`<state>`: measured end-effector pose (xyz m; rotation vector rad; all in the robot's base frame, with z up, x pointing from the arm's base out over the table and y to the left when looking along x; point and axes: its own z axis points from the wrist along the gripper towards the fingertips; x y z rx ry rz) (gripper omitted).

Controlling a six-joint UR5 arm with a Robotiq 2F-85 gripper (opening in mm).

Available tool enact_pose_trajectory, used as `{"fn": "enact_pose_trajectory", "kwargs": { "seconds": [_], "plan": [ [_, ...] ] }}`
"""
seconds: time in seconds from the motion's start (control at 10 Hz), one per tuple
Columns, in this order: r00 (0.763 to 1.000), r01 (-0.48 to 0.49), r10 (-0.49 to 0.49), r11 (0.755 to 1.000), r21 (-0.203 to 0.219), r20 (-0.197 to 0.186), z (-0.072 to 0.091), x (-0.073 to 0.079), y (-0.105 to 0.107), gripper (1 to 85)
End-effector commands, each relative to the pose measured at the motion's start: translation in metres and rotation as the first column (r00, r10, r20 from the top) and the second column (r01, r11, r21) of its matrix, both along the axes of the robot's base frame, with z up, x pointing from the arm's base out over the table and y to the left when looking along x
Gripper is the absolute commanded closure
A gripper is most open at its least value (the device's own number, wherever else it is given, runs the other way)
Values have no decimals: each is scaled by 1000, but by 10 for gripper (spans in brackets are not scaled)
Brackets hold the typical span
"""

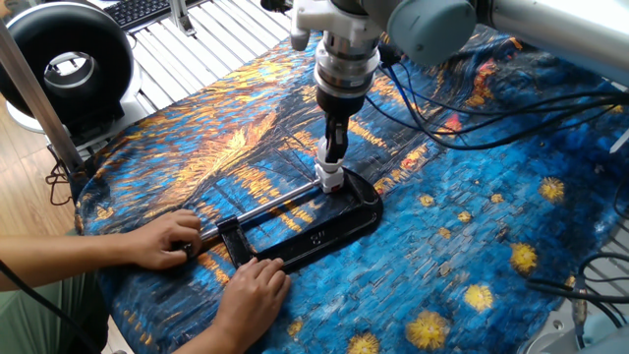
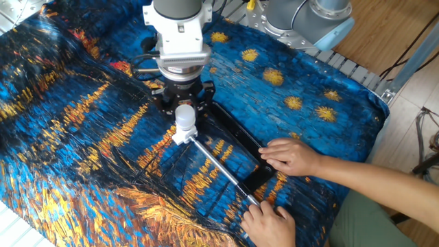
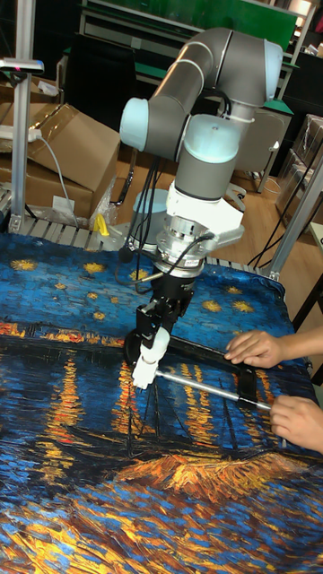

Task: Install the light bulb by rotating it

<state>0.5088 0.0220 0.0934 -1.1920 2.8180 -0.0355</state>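
Note:
The light bulb [image 1: 327, 154] [image 2: 185, 114] [image 3: 159, 342] is small and white and stands upright on a white socket block [image 1: 330, 180] [image 2: 182, 134] [image 3: 143, 372]. The block sits at the far end of a black bar clamp [image 1: 316, 232] [image 2: 236, 137] lying on the painted cloth. My gripper [image 1: 334, 147] [image 2: 185, 108] [image 3: 158, 328] comes straight down from above, and its black fingers [image 3: 145, 319] are shut on the bulb's dome. In one fixed view the fingers look edge-on and narrow.
A person's two hands [image 1: 162, 240] [image 1: 252, 294] [image 2: 291, 156] [image 3: 252, 347] hold the clamp's bar and handle end. Black cables [image 1: 462, 108] trail over the cloth behind the arm. A round black fan [image 1: 67, 59] stands off the table's corner.

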Motion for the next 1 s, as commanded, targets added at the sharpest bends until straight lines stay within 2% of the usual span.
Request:
{"fn": "enact_pose_trajectory", "kwargs": {
  "seconds": [0.0, 0.2, 0.6, 0.9],
  "plan": [
    [993, 114, -115, 993, 21, 21, 3, 8, -1, 527],
    [981, 191, -192, 981, 33, 32, 0, 14, 0, 540],
    [968, 249, -251, 967, 53, 28, -4, 14, 1, 550],
    [954, 301, -301, 952, 61, -4, 4, 10, -6, 550]
  ]
}}
